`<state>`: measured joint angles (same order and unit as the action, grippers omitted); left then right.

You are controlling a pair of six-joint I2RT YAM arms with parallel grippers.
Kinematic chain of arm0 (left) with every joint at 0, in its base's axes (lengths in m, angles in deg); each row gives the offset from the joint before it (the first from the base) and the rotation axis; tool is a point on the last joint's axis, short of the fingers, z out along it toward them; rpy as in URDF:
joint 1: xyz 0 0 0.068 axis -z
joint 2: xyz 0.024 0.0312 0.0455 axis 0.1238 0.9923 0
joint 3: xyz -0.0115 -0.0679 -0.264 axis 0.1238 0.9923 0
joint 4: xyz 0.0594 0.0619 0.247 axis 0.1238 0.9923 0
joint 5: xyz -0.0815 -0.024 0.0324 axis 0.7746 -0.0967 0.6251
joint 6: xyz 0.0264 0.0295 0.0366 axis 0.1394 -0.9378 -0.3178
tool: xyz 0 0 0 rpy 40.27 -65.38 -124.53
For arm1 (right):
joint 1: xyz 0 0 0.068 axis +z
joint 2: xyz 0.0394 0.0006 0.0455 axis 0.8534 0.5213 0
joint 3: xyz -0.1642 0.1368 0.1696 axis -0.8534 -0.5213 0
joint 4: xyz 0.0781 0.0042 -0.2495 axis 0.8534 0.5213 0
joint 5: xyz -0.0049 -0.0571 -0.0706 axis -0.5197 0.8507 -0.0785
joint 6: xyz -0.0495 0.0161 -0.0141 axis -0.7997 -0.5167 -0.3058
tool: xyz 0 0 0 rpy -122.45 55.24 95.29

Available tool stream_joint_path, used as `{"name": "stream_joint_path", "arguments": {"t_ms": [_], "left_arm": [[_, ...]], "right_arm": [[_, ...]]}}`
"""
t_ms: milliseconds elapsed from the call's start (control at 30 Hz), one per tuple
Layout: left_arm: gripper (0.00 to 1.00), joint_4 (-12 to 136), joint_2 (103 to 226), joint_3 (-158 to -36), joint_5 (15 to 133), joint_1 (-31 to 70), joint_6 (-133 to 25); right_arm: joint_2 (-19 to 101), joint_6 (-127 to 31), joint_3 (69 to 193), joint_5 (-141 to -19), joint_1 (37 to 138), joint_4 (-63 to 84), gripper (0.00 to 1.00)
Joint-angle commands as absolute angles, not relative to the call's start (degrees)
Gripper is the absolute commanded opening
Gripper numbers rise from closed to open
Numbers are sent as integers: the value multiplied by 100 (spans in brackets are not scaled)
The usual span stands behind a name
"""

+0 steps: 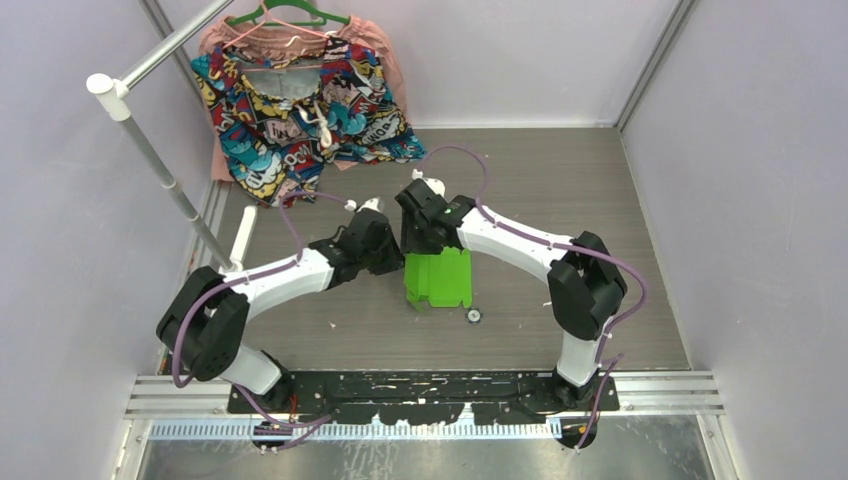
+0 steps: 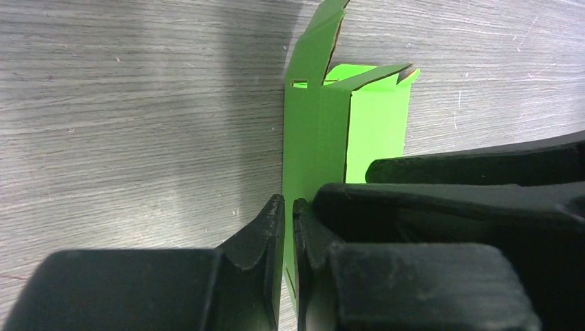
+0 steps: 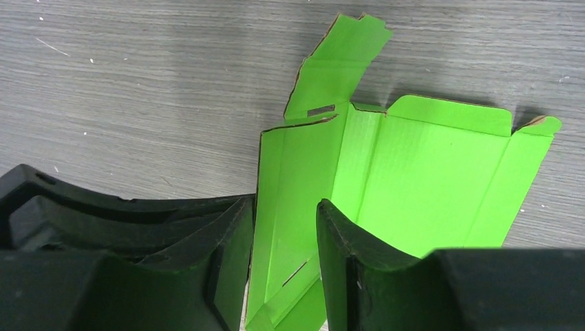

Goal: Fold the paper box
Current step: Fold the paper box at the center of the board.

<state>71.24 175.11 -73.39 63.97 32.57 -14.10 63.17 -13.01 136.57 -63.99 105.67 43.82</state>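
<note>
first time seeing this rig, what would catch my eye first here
A bright lime-green card box, half folded, sits mid-table; the left fingers pinch one wall and the right fingers straddle another panel. At the far left corner, a colourful comic-print garment hangs on a pink hanger.

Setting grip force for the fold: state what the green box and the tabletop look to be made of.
The paper box: thin card, matte lime green, possibly fine corrugated; raw brown cut edges and faint ribbing show. The table: grey wood-grain surface, probably laminate; regular streaked grain, light scuffs, mild sheen.
</note>
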Motion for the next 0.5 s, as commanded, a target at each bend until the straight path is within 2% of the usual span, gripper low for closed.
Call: {"name": "stream_joint_path", "arguments": {"t_ms": [0, 300, 467], "left_arm": [[11, 6918, 17255, -7434, 6299, 3270, -1323], [11, 6909, 17225, -7406, 6299, 3271, -1314], [11, 6926, 17206, -7397, 6290, 3271, -1316]], "right_arm": [[6329, -1321, 13883, -6290, 10639, 4366, 43], [6353, -1317, 13843, -6268, 10679, 4350, 34], [6295, -1316, 13731, -6260, 10680, 4320, 24]]}}
